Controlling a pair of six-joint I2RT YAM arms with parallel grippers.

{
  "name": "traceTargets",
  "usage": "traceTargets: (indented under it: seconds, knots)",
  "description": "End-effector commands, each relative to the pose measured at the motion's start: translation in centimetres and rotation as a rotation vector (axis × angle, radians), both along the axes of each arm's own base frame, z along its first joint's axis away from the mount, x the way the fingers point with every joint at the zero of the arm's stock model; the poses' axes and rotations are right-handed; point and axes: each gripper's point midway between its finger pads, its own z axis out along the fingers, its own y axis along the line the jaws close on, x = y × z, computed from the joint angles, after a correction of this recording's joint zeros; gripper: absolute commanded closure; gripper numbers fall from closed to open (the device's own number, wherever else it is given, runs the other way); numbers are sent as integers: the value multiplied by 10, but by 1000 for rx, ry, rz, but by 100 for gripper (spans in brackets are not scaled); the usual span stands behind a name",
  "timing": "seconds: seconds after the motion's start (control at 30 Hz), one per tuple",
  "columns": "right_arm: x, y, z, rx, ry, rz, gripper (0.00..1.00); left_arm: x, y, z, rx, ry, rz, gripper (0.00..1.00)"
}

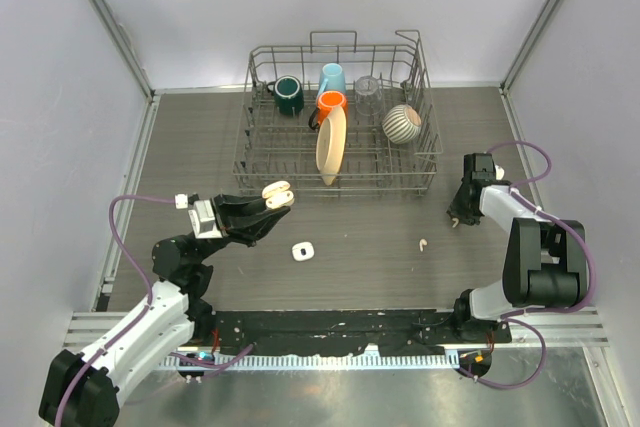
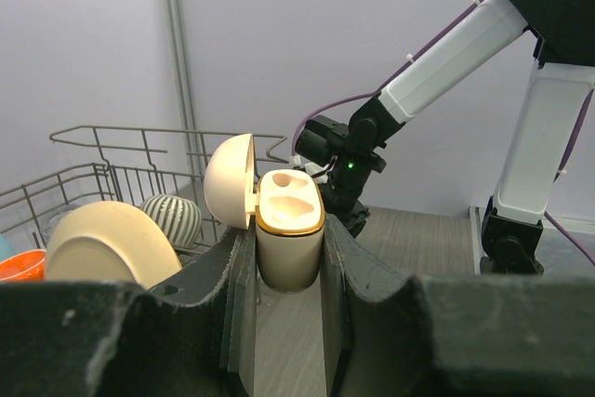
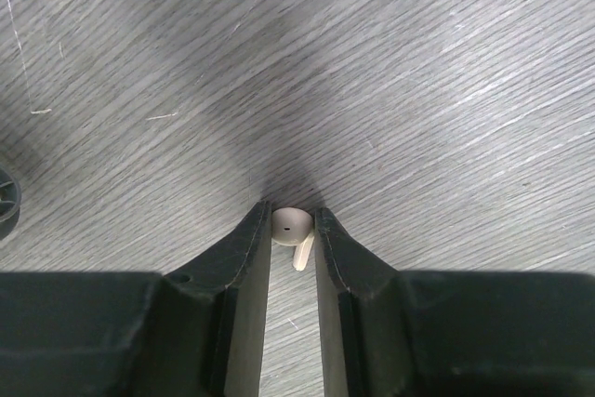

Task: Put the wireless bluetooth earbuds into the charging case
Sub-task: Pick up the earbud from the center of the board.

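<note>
On the wood-grain table's right side, my right gripper (image 3: 292,213) is pinched shut across the bulb of a tiny white hard-plastic earbud (image 3: 289,224), its stem left free. It looks light, rigid and slick, likely to twist or pop out. My left gripper (image 2: 286,258) is clamped on the cream, open-lidded charging case (image 2: 289,206). Another white earbud (image 1: 423,244) lies between the two.

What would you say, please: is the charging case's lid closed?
No, the lid of the charging case stands swung wide open to one side in the left wrist view.
</note>
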Motion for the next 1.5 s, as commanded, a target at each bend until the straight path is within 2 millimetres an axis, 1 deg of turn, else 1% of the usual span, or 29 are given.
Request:
traceTargets:
  seconds: [0.0, 0.13, 0.27, 0.3, 0.4, 0.43, 0.5, 0.53, 0.67, 0.77, 0.8, 0.87, 0.9, 1.0, 1.23, 1.37, 1.47]
  knots:
    - [5, 2, 10, 4, -31, -15, 92, -2, 2, 8, -14, -39, 13, 100]
    - [6, 4, 17, 9, -64, -16, 96, -2, 2, 8, -14, -40, 11, 100]
    - [5, 7, 24, 3, -95, -25, 97, -1, 2, 8, -14, -37, 12, 100]
    - [4, 11, 24, 24, -101, -31, 97, -1, 2, 8, -15, -35, 12, 100]
    - [0, 20, 17, 51, -85, -46, 97, -1, 2, 8, -17, -36, 15, 100]
    - [-5, 21, 12, 38, -69, -53, 97, -1, 2, 8, -17, -35, 13, 100]
    - [-8, 20, 8, 29, -64, -73, 97, -1, 2, 8, -18, -33, 15, 100]
    - [-11, 26, 4, 25, -56, -67, 97, -1, 2, 8, -19, -31, 14, 100]
    - [-14, 25, 4, -5, -64, -97, 96, 0, 2, 9, -18, -31, 16, 100]
    - [-13, 28, 3, -3, -73, -94, 87, 1, 2, 9, -18, -29, 18, 100]
    - [-13, 29, 2, 1, -73, -85, 81, 0, 2, 9, -19, -30, 16, 100]
    - [-13, 31, 1, 7, -69, -61, 74, 1, 2, 9, -18, -29, 16, 100]
    - [-13, 31, 0, 5, -62, -50, 68, 1, 2, 9, -16, -27, 16, 100]
    - [-13, 33, -2, 0, -41, -9, 61, 1, 1, 9, -15, -29, 14, 100]
    - [-13, 33, -1, -13, -19, 59, 60, 1, 1, 9, -13, -30, 12, 100]
    - [-13, 33, -1, -19, -10, 72, 63, 1, 1, 8, -12, -25, 11, 100]
    - [-13, 33, -2, -19, -2, 75, 69, 1, 1, 7, -12, -24, 13, 100]
